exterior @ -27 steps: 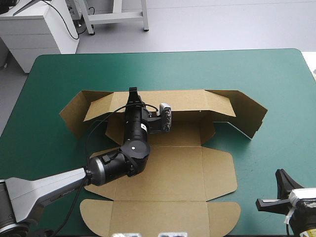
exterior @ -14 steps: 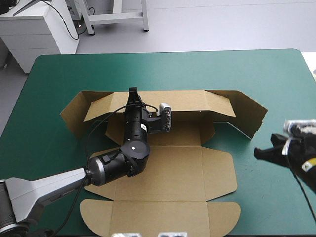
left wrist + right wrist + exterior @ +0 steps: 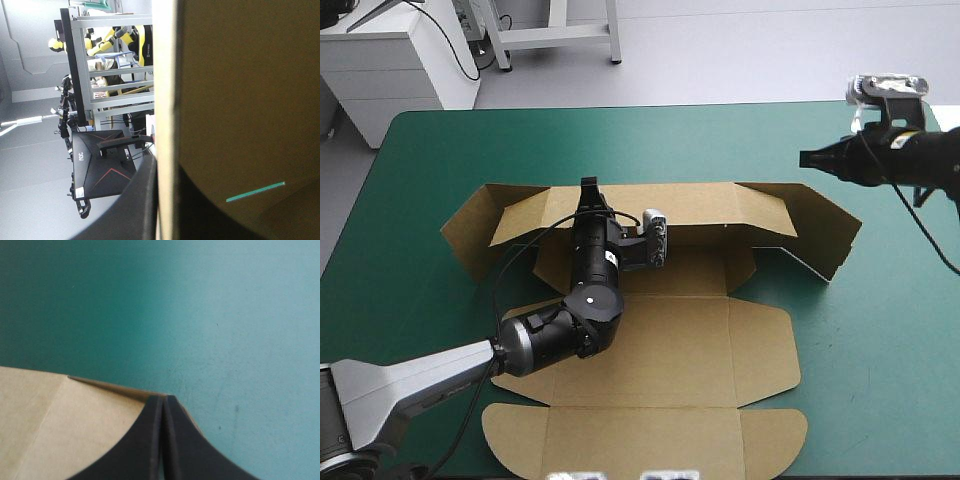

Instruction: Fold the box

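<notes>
Box (image 3: pixel 660 345): centre of teal-green cover (image 3: pixel 620 140), far wall (image 3: pixel 700 205) raised | left gripper (image 3: pixel 588 192): clamped on far wall's top edge | right gripper (image 3: pixel 807 157): fingers pressed together, empty, near box's right end | handling estimate: light, stiff board, hinges at creases; grip flap edges.

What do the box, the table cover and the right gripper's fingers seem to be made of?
The box: brown cardboard, matt; creased fold lines and cut flaps. The table cover: teal-green, smooth and matt with faint scuffs, perhaps a rubbery mat or coated sheet. The right gripper's fingers: black, smooth, dull; probably plastic or rubber.
</notes>
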You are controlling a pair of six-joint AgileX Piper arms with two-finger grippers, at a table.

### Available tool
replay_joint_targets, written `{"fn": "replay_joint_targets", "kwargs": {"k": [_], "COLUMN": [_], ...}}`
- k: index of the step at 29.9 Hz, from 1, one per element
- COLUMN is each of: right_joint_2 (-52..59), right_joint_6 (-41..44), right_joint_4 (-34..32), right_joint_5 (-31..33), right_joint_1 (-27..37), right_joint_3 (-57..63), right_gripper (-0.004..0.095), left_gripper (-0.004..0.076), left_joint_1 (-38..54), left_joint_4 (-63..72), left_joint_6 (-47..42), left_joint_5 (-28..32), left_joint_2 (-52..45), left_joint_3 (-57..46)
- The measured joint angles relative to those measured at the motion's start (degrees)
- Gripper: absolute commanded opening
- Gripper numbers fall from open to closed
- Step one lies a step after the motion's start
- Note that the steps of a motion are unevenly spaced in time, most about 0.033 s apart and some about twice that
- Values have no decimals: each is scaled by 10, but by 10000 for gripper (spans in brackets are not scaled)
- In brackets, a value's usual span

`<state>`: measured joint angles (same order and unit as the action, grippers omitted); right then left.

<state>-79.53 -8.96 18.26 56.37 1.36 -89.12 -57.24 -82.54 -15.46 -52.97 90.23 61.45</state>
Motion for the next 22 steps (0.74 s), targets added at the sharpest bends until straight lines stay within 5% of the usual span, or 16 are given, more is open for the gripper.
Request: {"fn": "replay_joint_targets", "kwargs": {"k": [10,22], "right_joint_2": [-183,-207], "right_joint_6": [0,-25], "right_joint_4": [52,79], "right_joint_5": [17,129], "right_joint_1": [0,0], "right_joint_3": [-73,-72], "right_gripper": [-18,-18], "left_gripper": [-8,-8], "left_joint_1": [0,0], "left_joint_4": [0,-1], "left_joint_6": [0,0], "left_joint_5": [0,-1], "left_joint_2": [0,0], "left_joint_3": [0,0]}}
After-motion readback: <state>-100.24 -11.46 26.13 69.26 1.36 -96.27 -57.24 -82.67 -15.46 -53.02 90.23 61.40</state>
